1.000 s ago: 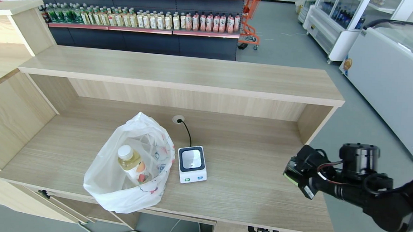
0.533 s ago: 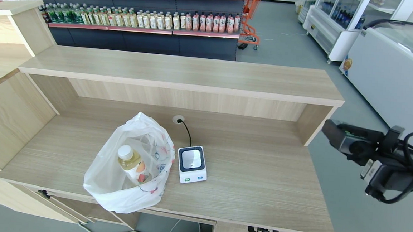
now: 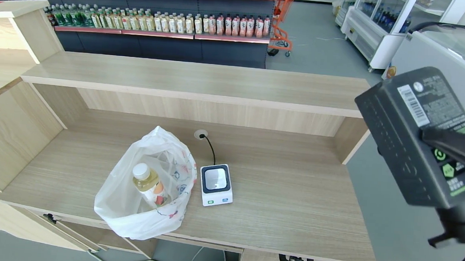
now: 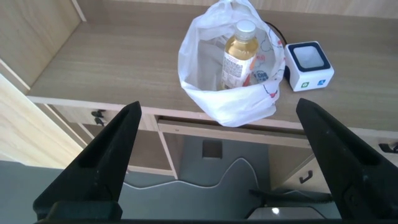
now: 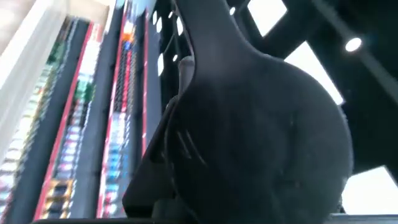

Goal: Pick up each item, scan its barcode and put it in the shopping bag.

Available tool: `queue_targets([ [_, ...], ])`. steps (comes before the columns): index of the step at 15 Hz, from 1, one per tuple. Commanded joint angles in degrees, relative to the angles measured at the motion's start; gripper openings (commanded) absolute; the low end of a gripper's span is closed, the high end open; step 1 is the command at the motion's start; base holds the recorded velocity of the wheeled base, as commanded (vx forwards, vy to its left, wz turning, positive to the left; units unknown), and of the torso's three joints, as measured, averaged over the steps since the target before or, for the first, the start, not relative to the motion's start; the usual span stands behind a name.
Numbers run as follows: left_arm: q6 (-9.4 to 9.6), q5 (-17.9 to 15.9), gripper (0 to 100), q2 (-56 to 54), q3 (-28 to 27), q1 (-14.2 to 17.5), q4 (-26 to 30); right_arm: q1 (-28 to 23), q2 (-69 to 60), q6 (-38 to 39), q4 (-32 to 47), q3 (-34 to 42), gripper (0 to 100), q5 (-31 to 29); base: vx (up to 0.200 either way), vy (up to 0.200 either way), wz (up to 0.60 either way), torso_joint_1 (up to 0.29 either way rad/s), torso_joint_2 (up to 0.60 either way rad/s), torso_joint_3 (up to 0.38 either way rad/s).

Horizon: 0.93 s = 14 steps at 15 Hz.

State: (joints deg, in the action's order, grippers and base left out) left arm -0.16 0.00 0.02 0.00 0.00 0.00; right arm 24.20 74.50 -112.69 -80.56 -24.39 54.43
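Head view: the right tool (image 3: 448, 160) clamped a black box (image 3: 410, 129), barcode label showing; the shopping bag (image 3: 144, 189) and scanner (image 3: 216, 185) sat on the desk (image 3: 293, 198) well to its left. Left wrist view: the left tool (image 4: 219, 109) gaped wide, the bag with its bottle (image 4: 236, 53) ahead of it. Right wrist view: store shelves (image 5: 68, 124) lay far beyond that tool.

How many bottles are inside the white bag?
1. The bottle stands in the shopping bag, which sits beside the scanner. The bag's folds may hide more.
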Motion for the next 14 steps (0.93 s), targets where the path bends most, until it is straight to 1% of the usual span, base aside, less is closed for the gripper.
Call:
queue_targets([
  [1, -0.02, 0.0, 100, 0.0, 0.0, 0.0, 0.0, 5.5, -2.3, -1.7, -0.2, 0.0, 0, 3.6, 0.0, 0.0, 0.0, 0.0, 0.0, 0.0],
  [3, -0.02, 0.0, 100, 0.0, 0.0, 0.0, 0.0, 5.7, -3.8, -2.1, -0.2, 0.0, 0, 7.3, 0.0, 0.0, 0.0, 0.0, 0.0, 0.0],
  [7, -0.02, 0.0, 100, 0.0, 0.0, 0.0, 0.0, 5.6, -4.7, -2.4, 0.0, 0.0, 0, 7.5, 0.0, 0.0, 0.0, 0.0, 0.0, 0.0],
  [11, -0.11, 0.0, 100, 0.0, 0.0, 0.0, 0.0, 6.1, -6.3, -2.2, 0.8, 0.3, 0, 11.0, 0.0, 0.0, 0.0, 0.0, 0.0, 0.0],
  [12, -0.02, 0.0, 100, 0.0, 0.0, 0.0, 0.0, 7.6, -6.3, -2.1, 1.6, 0.4, 0, 11.8, 0.0, 0.0, 0.0, 0.0, 0.0, 0.0],
  [14, -0.11, 0.0, 100, 0.0, 0.0, 0.0, 0.0, 8.8, -6.4, -2.4, 2.9, 0.5, 0, 12.5, 0.0, 0.0, 0.0, 0.0, 0.0, 0.0],
])
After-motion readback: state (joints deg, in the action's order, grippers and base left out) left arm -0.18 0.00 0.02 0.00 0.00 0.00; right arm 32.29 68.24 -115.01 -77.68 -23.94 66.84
